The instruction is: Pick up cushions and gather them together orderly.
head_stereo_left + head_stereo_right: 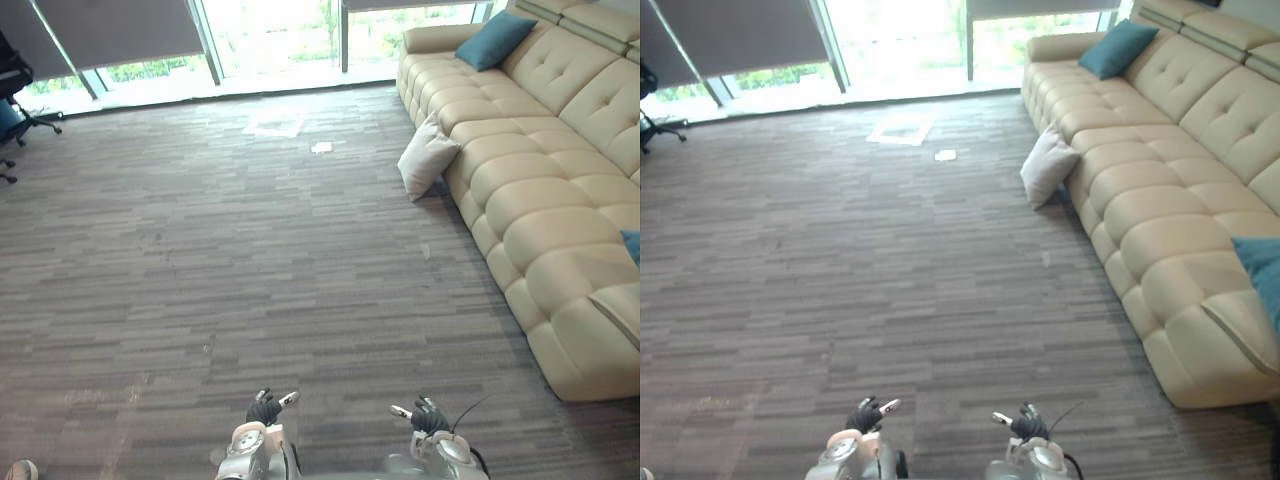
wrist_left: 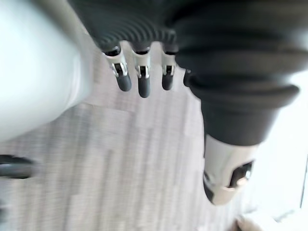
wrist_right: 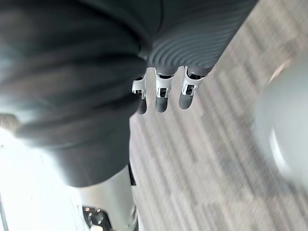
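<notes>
A white cushion [image 1: 428, 155] leans on the floor against the front of the beige sofa [image 1: 540, 200]. A teal cushion [image 1: 494, 40] rests on the sofa's far end by the armrest. Another teal cushion [image 1: 1262, 268] lies on the near seat at the view's right edge. My left hand [image 1: 265, 408] and right hand [image 1: 428, 416] hang low at the bottom of the view, far from the cushions. Both hands hold nothing, with straight relaxed fingers [image 2: 139, 79] and fingers [image 3: 161, 94] over bare carpet.
Grey striped carpet [image 1: 250, 270] spreads wide between me and the sofa. Small white scraps [image 1: 321, 147] lie on the floor near the windows. A black office chair [image 1: 18, 95] stands at the far left. A shoe tip [image 1: 18, 470] shows at the bottom left corner.
</notes>
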Motion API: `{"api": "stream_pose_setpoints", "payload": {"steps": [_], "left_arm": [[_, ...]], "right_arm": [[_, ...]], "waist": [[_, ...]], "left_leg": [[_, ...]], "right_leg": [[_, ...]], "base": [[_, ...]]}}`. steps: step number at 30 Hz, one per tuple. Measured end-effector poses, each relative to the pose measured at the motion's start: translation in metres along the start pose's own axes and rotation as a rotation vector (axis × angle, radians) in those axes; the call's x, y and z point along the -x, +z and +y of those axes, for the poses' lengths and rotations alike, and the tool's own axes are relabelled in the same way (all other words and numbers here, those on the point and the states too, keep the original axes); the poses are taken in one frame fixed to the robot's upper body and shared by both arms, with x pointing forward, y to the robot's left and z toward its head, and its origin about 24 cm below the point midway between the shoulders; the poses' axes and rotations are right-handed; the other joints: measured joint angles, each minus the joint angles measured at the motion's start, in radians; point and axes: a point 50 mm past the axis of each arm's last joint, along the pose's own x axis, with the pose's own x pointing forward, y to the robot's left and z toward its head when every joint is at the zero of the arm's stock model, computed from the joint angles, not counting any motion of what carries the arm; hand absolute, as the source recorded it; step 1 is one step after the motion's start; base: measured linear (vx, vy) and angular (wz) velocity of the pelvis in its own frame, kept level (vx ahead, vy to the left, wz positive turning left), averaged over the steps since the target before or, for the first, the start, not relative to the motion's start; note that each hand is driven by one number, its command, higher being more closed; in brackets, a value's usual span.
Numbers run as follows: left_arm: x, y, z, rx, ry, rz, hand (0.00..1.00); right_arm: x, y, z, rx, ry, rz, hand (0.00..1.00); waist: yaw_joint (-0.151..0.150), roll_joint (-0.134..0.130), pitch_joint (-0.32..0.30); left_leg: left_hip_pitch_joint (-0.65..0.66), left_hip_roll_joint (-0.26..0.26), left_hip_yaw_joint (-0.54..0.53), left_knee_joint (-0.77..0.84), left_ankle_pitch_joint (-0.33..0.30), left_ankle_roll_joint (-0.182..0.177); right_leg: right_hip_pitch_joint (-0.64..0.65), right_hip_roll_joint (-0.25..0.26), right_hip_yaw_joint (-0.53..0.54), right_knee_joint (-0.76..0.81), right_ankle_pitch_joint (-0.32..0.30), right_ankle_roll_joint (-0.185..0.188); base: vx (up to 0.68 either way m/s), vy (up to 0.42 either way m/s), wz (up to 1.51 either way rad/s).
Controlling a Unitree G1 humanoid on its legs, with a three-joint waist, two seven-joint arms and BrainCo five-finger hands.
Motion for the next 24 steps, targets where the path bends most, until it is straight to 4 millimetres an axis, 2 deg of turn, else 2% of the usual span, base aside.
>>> {"api": "stream_pose_setpoints", "payload": {"steps": [2,3,4,5,6,7,8,9,10,11,12,13,14,15,16,17,18,19,20,21,22,23,24], "left_arm": [[0.001,0.001,0.001,0.007,0.004,-0.010,0.00],[0.001,0.002,0.002,0.015,0.007,-0.016,0.00],[0.001,0.002,0.003,0.020,0.012,-0.018,0.00],[0.001,0.002,0.004,0.023,0.015,-0.020,0.00],[0.002,0.000,0.006,0.021,0.023,-0.016,0.00],[0.002,-0.001,0.013,0.006,0.040,-0.007,0.00],[0.001,-0.001,0.014,0.002,0.041,-0.009,0.00],[0.001,-0.001,0.016,-0.011,0.043,-0.007,0.00],[0.001,-0.003,0.018,-0.016,0.047,0.003,0.00],[0.001,-0.003,0.019,-0.017,0.050,0.009,0.00],[0.000,-0.005,0.018,-0.020,0.048,0.026,0.00],[0.000,-0.009,0.015,-0.022,0.042,0.046,0.00],[0.000,-0.010,0.014,-0.028,0.037,0.052,0.00],[0.000,-0.011,0.012,-0.038,0.028,0.054,0.00],[-0.001,-0.011,0.010,-0.046,0.022,0.062,0.00],[-0.001,-0.011,0.009,-0.047,0.020,0.065,0.00],[-0.002,-0.010,0.006,-0.044,0.013,0.069,0.00],[-0.002,-0.011,0.002,-0.040,0.007,0.071,0.00],[-0.002,-0.011,0.001,-0.037,0.005,0.072,0.00],[-0.002,-0.012,0.001,-0.035,0.004,0.076,0.00],[-0.002,-0.013,0.001,-0.033,0.005,0.080,0.00],[-0.002,-0.014,-0.003,-0.017,0.000,0.090,0.00],[-0.002,-0.014,-0.005,-0.016,-0.008,0.090,0.00]], "right_arm": [[0.000,0.000,-0.001,-0.002,-0.006,0.001,0.00],[0.000,-0.001,-0.002,-0.001,-0.010,0.004,0.00],[0.000,-0.001,-0.001,0.001,-0.009,0.004,0.00],[0.000,-0.001,-0.001,0.001,-0.009,0.005,0.00],[0.000,-0.002,0.000,0.000,-0.007,0.011,0.00],[0.002,-0.009,0.004,-0.018,-0.002,0.026,0.00],[0.003,-0.011,0.004,-0.024,-0.003,0.031,0.00],[0.006,-0.021,0.003,-0.038,-0.010,0.057,0.00],[0.008,-0.025,0.004,-0.040,-0.010,0.068,0.00],[0.009,-0.027,0.003,-0.037,-0.009,0.072,0.00],[0.008,-0.023,0.003,-0.034,-0.001,0.056,0.00],[0.007,-0.017,0.000,-0.030,-0.006,0.028,0.00],[0.007,-0.015,-0.001,-0.029,-0.007,0.017,0.00],[0.007,-0.010,-0.002,-0.027,-0.007,-0.006,0.00],[0.005,-0.005,-0.002,-0.027,-0.006,-0.026,0.00],[0.005,-0.004,-0.003,-0.032,-0.008,-0.030,0.00],[0.004,-0.002,-0.004,-0.041,-0.014,-0.034,0.00],[0.004,0.000,-0.005,-0.048,-0.018,-0.040,0.00],[0.003,0.002,-0.005,-0.046,-0.018,-0.046,0.00],[0.002,0.004,-0.006,-0.044,-0.020,-0.048,0.00],[0.003,0.003,-0.008,-0.039,-0.024,-0.043,0.00],[0.002,0.006,-0.013,-0.025,-0.034,-0.048,0.00],[0.001,0.010,-0.017,-0.025,-0.045,-0.057,0.00]], "waist": [[0.010,-0.001,-0.001],[0.019,-0.007,-0.004],[0.026,-0.007,-0.017],[0.027,-0.006,-0.017],[0.030,-0.025,-0.044],[0.019,-0.076,-0.072],[0.018,-0.086,-0.074],[0.019,-0.112,-0.078],[0.018,-0.117,-0.074],[0.015,-0.110,-0.069],[0.014,-0.100,-0.062],[0.012,-0.071,-0.053],[0.011,-0.063,-0.054],[0.003,-0.055,-0.049],[-0.010,-0.057,-0.043],[-0.016,-0.059,-0.042],[-0.031,-0.062,-0.040],[-0.038,-0.063,-0.040],[-0.041,-0.064,-0.040],[-0.044,-0.065,-0.040],[-0.047,-0.064,-0.040],[-0.056,-0.039,-0.040],[-0.055,-0.018,-0.033]], "left_leg": [[-0.019,-0.023,0.036,-0.250,0.006,-0.001],[-0.022,-0.046,0.034,-0.410,0.035,-0.015],[-0.023,-0.062,0.030,-0.557,0.082,-0.031],[-0.026,-0.061,0.026,-0.574,0.126,-0.030],[-0.018,-0.085,0.029,-0.560,0.229,0.010],[-0.005,-0.126,0.057,-0.524,0.178,0.058],[-0.001,-0.134,0.061,-0.508,0.160,0.062],[0.040,-0.165,0.065,-0.475,0.099,0.077],[0.107,-0.183,0.074,-0.485,0.054,0.088],[0.129,-0.187,0.075,-0.491,0.038,0.086],[0.215,-0.194,0.075,-0.525,-0.005,0.084],[0.301,-0.194,0.076,-0.575,-0.033,0.079],[0.333,-0.194,0.075,-0.600,-0.045,0.082],[0.403,-0.195,0.070,-0.647,-0.060,0.079],[0.461,-0.196,0.055,-0.677,-0.073,0.079],[0.481,-0.196,0.050,-0.686,-0.080,0.080],[0.534,-0.198,0.033,-0.715,-0.101,0.067],[0.589,-0.203,0.025,-0.747,-0.122,0.047],[0.615,-0.206,0.015,-0.756,-0.136,0.045],[0.651,-0.212,-0.005,-0.767,-0.150,0.042],[0.664,-0.211,-0.014,-0.767,-0.154,0.045],[0.689,-0.191,-0.057,-0.751,-0.146,0.033],[0.678,-0.173,-0.092,-0.686,-0.116,-0.011]], "right_leg": [[0.063,-0.019,0.026,-0.045,-0.012,0.029],[0.103,-0.034,0.039,-0.078,-0.020,0.046],[0.126,-0.042,0.069,-0.095,-0.030,0.064],[0.133,-0.044,0.081,-0.092,-0.034,0.070],[0.140,-0.073,0.131,-0.069,-0.036,0.077],[0.107,-0.134,0.157,0.014,-0.004,0.133],[0.096,-0.144,0.169,0.050,0.009,0.152],[0.049,-0.163,0.213,0.224,0.084,0.182],[-0.037,-0.164,0.246,0.451,0.218,0.228],[-0.074,-0.161,0.251,0.533,0.235,0.243],[-0.172,-0.138,0.247,0.716,0.209,0.224],[-0.266,-0.108,0.214,0.791,0.140,0.189],[-0.306,-0.096,0.188,0.798,0.120,0.181],[-0.390,-0.079,0.115,0.779,0.079,0.157],[-0.452,-0.070,0.048,0.709,0.051,0.120],[-0.472,-0.068,0.027,0.672,0.047,0.114],[-0.518,-0.063,-0.027,0.529,0.061,0.104],[-0.548,-0.050,-0.045,0.357,0.118,0.094],[-0.561,-0.041,-0.043,0.274,0.156,0.088],[-0.569,-0.032,-0.030,0.212,0.226,0.068],[-0.567,-0.030,-0.020,0.222,0.270,0.054],[-0.557,-0.027,-0.029,0.289,0.254,-0.002],[-0.556,-0.036,-0.049,0.360,0.190,-0.026]], "base": [[0.54,0.133,-0.44],[0.65,0.221,-0.59],[0.65,0.249,-0.59],[0.79,0.395,-0.80],[0.82,0.429,-0.56],[0.83,0.440,-0.46],[0.70,0.353,-0.05],[0.68,0.337,-0.02],[0.66,0.314,-0.04],[0.60,0.259,-0.20],[0.52,0.208,-0.32],[0.49,0.191,-0.31],[0.54,0.168,-0.15],[0.46,0.105,0.16],[0.47,0.073,0.26],[0.39,0.003,0.45],[0.63,-0.042,0.45],[0.66,-0.065,0.47],[0.77,-0.112,0.40],[0.43,-0.075,0.34],[0.73,-0.137,0.49],[0.68,-0.174,0.51],[0.80,-0.223,0.43]]}}
